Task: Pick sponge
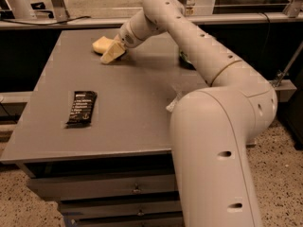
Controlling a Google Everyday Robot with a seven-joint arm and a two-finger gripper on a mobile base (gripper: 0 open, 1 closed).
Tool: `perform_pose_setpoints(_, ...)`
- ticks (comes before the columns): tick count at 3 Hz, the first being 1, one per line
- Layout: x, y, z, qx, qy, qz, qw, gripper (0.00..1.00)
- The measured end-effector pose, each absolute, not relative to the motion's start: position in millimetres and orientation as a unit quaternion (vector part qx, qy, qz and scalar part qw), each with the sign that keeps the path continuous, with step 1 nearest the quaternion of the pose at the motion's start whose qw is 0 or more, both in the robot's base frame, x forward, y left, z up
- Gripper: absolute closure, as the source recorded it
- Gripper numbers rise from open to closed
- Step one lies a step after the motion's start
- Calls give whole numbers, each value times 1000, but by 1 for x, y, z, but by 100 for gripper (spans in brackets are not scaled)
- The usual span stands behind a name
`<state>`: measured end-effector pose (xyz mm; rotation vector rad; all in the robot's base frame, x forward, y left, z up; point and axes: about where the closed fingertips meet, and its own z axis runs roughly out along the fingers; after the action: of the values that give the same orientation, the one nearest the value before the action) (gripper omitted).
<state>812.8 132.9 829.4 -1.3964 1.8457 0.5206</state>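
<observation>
The claw point(113, 54) sits low over the far part of the grey surface point(135, 103), at about 11 o'clock from the surface's middle. It is at the end of a thick cream arm point(203, 51) that rises from the near right and bends back across the top. The claw's pale tip points toward 8 o'clock and lies against the sponge point(101, 44). I cannot tell whether the claw is wide, narrow or holding the sponge. The sponge is a pale-yellow soft block lying on the surface just at the claw's 10 o'clock side, touching it.

Toward 8 o'clock on the surface lies a flat black wrapper point(82, 108) with small white print, well apart from the sponge and lying lengthwise front to back. At about 2 o'clock a dark thing point(183, 60) shows only as a sliver behind the arm; what it is cannot be made out.

The surface is a plain matte grey slab, square-edged, with grey drawers point(118, 188) stacked beneath its front edge. Behind it runs a pale ledge point(71, 22) with a dark gap below, and a cable trails along it at 10 o'clock. The floor point(279, 174) at 4 o'clock is speckled stone.
</observation>
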Motion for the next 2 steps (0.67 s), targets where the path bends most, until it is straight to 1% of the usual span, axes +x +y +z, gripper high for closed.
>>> perform_pose_setpoints(1,814,130,833,-542,721,206,379,64)
perform_pose_setpoints(2,809,124,865,-537,706,217,408,87)
